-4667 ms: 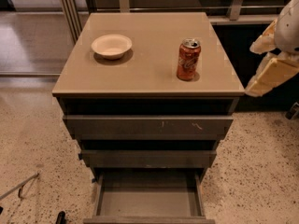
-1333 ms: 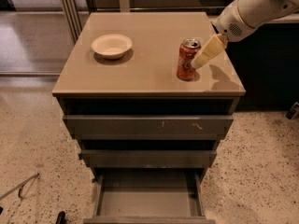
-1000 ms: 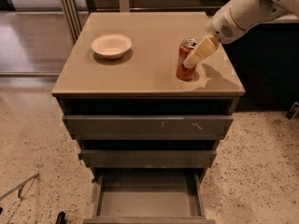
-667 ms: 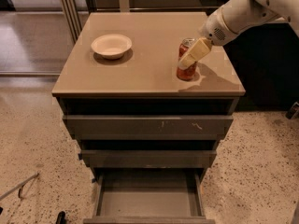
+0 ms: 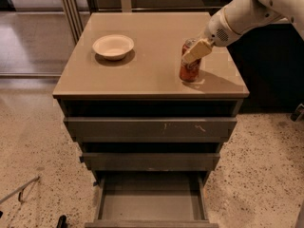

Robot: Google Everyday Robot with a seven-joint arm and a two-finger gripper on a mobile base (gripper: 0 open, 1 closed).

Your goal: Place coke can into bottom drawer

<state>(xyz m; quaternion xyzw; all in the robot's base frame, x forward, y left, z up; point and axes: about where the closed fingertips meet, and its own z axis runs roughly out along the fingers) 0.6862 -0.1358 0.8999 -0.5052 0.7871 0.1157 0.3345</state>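
Observation:
The coke can point(image 5: 189, 69) stands upright on the right part of the cabinet top point(image 5: 147, 65), red-orange with white lettering. My gripper point(image 5: 194, 53) reaches in from the upper right, and its cream fingers point(image 5: 197, 50) lie over the can's top and upper side. The can's silver top is mostly hidden behind them. The bottom drawer point(image 5: 152, 204) is pulled open at the foot of the cabinet, its flat grey floor bare.
A cream bowl point(image 5: 113, 46) sits on the left part of the cabinet top. The two upper drawers point(image 5: 149, 127) are closed. A dark cabinet stands to the right. Speckled floor surrounds the base, with a thin metal item at the lower left point(image 5: 21, 190).
My arm has swung in from the right edge of the view to the can. Over the last second the fingers stayed nearly still over the can's top.

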